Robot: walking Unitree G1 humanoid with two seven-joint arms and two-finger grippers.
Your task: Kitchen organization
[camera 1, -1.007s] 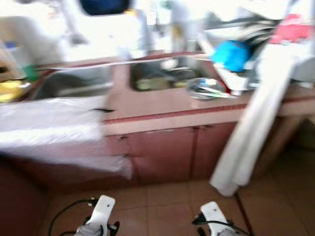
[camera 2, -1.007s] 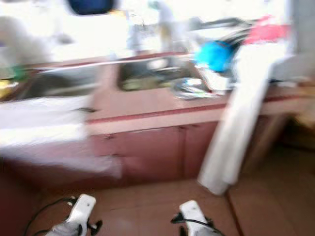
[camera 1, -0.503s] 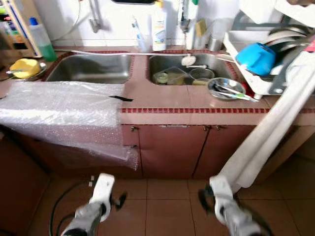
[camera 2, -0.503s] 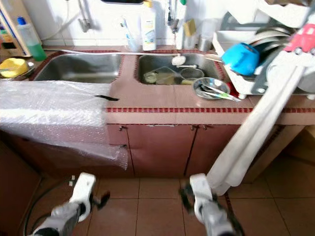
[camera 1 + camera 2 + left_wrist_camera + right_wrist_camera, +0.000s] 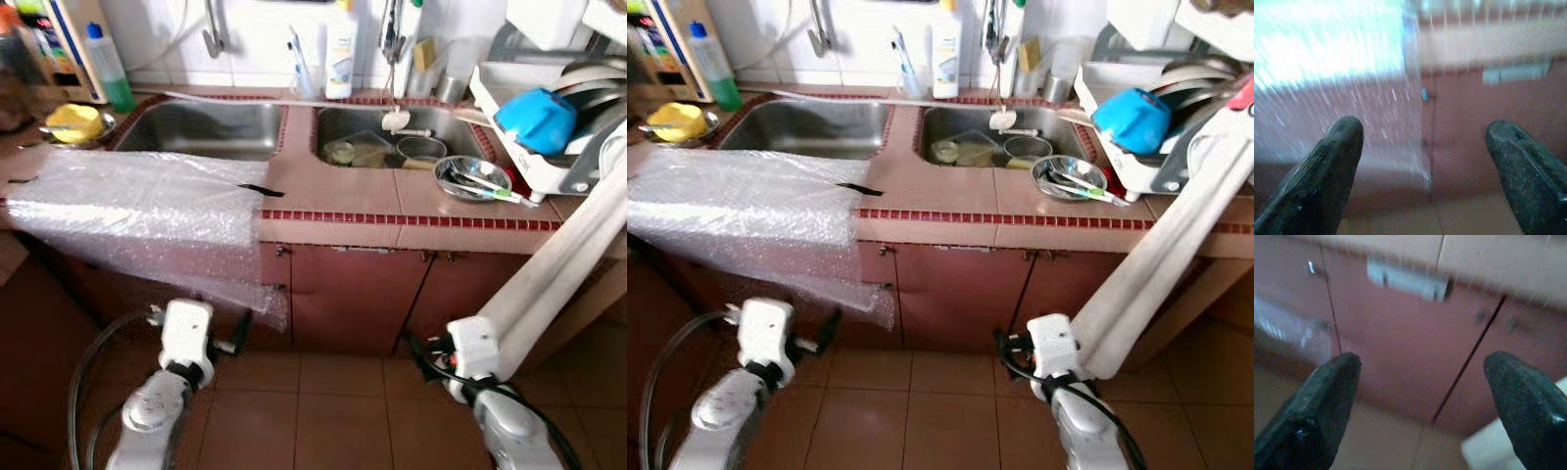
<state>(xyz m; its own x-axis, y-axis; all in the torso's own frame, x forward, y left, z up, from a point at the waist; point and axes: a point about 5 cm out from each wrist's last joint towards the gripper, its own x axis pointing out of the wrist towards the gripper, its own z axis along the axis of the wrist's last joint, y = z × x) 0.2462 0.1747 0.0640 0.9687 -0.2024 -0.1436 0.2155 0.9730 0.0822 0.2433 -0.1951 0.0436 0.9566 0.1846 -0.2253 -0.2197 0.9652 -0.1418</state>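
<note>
- Down low over the brown floor tiles [image 5: 333, 411], both arms are just held out in front of the cabinet doors [image 5: 353, 299]. The left gripper [image 5: 1425, 147] has its fingers spread wide with nothing between them, and the right gripper [image 5: 1420, 396] is the same, wide apart and empty.
- Next up, left of centre, a sheet of bubble wrap [image 5: 147, 211] is draped over the counter edge and hangs down past the left cabinet front. My guess is it's super light, floppy and a bit slick, so pinch the loose hanging corner, not the flat middle.
- On the pink tiled counter [image 5: 333, 196], near the right sink, sits a steel bowl [image 5: 473, 178] with cutlery in it. It probably rattles and slides, so take it by the rim.
- Further back are the double sinks: the left basin [image 5: 201, 127] looks bare, the right basin [image 5: 387, 142] holds dishes.
- Far right is a dish rack [image 5: 549, 147] with a blue bowl [image 5: 534, 119], and a white cloth [image 5: 558, 284] hangs down from there.
- At the back wall are a soap bottle [image 5: 340, 49], a green bottle [image 5: 108, 69] and something yellow [image 5: 73, 119] in a dish at far left.
</note>
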